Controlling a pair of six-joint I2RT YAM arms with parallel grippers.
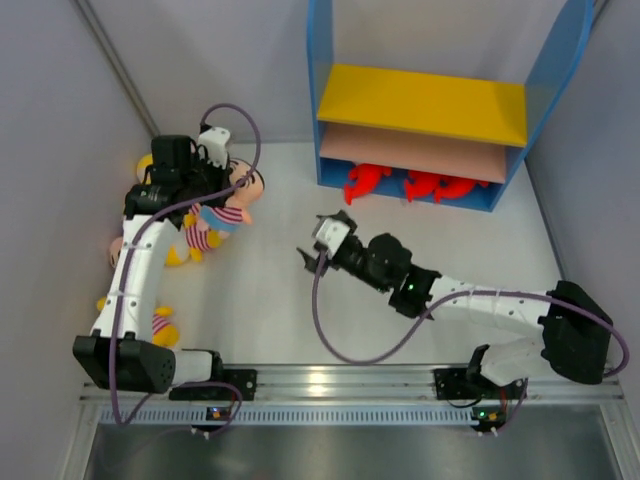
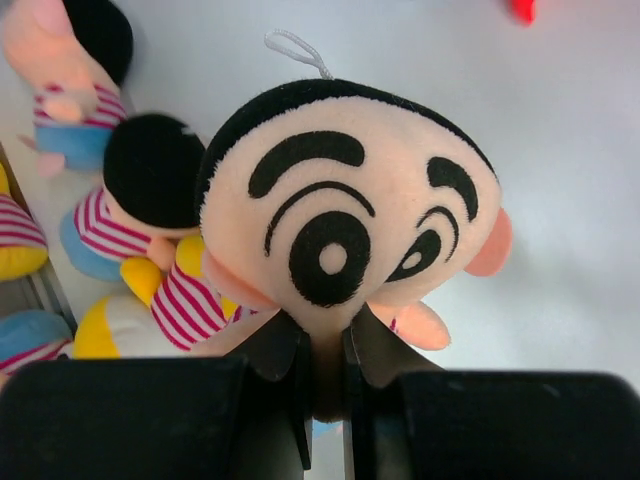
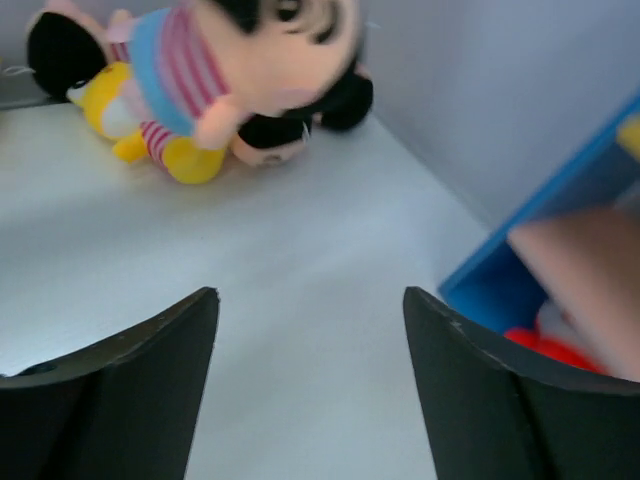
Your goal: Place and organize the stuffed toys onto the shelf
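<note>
The left pincer was clamped thinly under the head of the boy doll, which might slip free before reaching the shelf, while the right pincer stood apart, empty.

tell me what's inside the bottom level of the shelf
Red lobster toys lie at the bottom of the shelf, poking out at the front. The pinkish board covers everything further back, so a full count isn't possible.

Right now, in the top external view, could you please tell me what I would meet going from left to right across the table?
From the left: yellow figure beside the left arm → boy doll in the left claw → open right claw → red lobster on the shelf base → more red lobsters → the shelf, its right blue panel.
</note>
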